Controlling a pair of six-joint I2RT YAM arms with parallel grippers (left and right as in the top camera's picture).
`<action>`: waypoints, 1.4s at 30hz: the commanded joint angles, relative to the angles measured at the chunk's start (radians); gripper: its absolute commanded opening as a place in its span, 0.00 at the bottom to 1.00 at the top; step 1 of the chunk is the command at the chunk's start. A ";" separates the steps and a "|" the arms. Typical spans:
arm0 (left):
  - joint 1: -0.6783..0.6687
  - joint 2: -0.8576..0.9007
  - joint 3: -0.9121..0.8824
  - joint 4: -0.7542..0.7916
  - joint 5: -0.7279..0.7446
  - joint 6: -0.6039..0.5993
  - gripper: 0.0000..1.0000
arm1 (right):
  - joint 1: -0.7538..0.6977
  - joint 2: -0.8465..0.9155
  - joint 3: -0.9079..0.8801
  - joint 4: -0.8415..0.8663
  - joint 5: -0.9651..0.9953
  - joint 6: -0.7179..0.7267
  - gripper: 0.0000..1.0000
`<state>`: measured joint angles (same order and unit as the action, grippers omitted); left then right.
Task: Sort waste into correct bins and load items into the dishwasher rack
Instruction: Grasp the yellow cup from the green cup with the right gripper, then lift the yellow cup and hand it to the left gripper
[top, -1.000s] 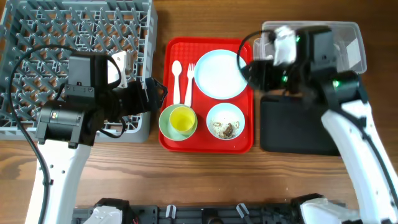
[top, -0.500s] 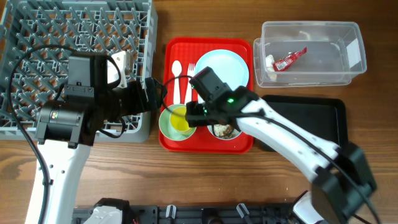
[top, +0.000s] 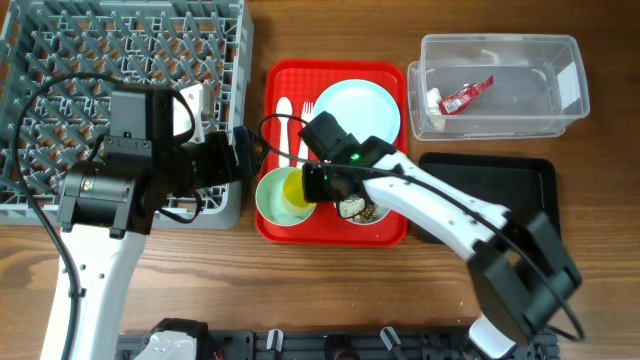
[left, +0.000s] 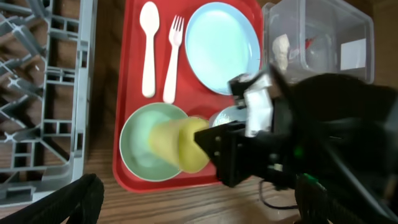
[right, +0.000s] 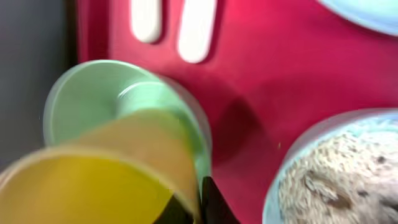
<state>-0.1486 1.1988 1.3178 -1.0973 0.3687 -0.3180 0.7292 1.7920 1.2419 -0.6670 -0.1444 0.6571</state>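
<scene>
Cup (left: 179, 144), yellow, hangs tilted over the green bowl (left: 137, 149) at lower centre of the left wrist frame. Its rim end is pinched by the R end effector (top: 308, 187); can't tell if the base is clear of the bowl. Risks: the grip is on a thin, angled wall, so the cup could slip & drop, or drag the bowl across the red tray (top: 272, 80). The blue bowl (top: 358, 221) w/ scraps is just beside, so an arm swing may spill it. L end effector (top: 243, 155), spread & empty, hovers near the rack (top: 60, 60); the arms could clash.
</scene>
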 joint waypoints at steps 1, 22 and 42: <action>-0.003 0.000 0.016 0.001 0.020 -0.005 1.00 | -0.012 -0.100 -0.004 -0.013 0.019 -0.011 0.04; 0.122 0.000 0.016 0.316 1.117 -0.038 0.90 | -0.434 -0.415 -0.004 0.132 -1.248 -0.450 0.04; -0.007 -0.001 0.016 0.308 1.208 -0.031 0.78 | -0.296 -0.415 -0.004 0.675 -1.102 -0.026 0.05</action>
<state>-0.1417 1.2007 1.3216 -0.7887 1.5238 -0.3508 0.4324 1.3815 1.2304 0.0021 -1.3357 0.6140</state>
